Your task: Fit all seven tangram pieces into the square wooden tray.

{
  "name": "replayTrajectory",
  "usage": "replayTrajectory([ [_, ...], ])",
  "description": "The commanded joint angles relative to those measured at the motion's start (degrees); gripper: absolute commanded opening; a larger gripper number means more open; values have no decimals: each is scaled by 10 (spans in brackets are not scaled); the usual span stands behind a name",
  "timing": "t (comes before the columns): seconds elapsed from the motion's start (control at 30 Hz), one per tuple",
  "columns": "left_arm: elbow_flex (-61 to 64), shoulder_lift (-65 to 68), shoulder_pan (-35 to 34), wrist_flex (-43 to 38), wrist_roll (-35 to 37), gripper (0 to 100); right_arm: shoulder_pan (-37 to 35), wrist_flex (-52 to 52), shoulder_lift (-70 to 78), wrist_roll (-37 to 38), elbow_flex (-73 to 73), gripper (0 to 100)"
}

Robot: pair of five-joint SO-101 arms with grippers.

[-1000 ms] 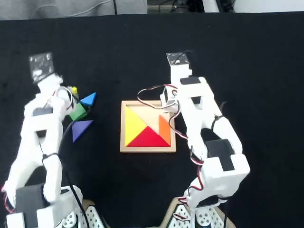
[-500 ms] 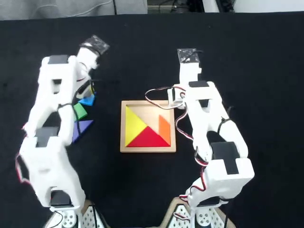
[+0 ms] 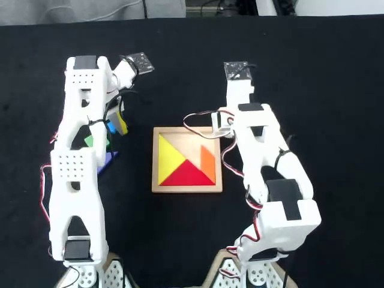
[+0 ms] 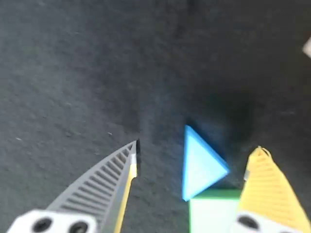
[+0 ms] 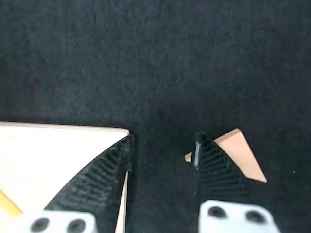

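Black bench (image 3: 324, 90), wooden tray (image 3: 186, 189) at centre holding three pieces.
Left tool (image 4: 197, 147) hangs apart over the blue triangle (image 4: 199, 165), just beside the green square (image 4: 214, 213); centre it, pinch flat edges, spare the square. Right tool (image 5: 163, 137) gapes at the tray's corner.

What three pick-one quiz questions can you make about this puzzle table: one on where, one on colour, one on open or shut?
1. Where is the red piece?
A. in the tray
B. on the floor
C. in a gripper

2. What colour is the triangle beside the green square?
A. red
B. blue
C. orange

3. How is the right gripper?
A. shut on a yellow piece
B. shut on nothing
C. open

Answers: 1 A, it lies flat inside the wooden rim; 2 B, the left wrist view shows it blue; 3 C, its fingers stand apart with nothing between.
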Motion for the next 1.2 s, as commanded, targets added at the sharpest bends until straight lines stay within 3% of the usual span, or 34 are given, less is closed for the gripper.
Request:
replayTrajectory([
  [0.0, -87, 32, 7, 33, -7, 353, 8, -12, -35, 31, 0, 194],
  [0.37, -229, 142, -6, 67, -5, 346, 5, -11, -35, 43, 0, 194],
  [0.57, -237, 146, -10, 99, -6, 201, 5, -11, -34, 44, 0, 194],
  [0.73, -236, 146, -12, 99, -7, 197, 5, -11, -34, 46, 0, 194],
  [0.8, -236, 146, -16, 99, -20, 209, 5, -11, -34, 46, 0, 194],
  [0.97, -236, 146, -34, 100, -26, 368, 5, -11, -34, 47, 0, 194],
  [1.17, -235, 146, -59, 101, -40, 373, 5, -11, -34, 47, 0, 194],
])
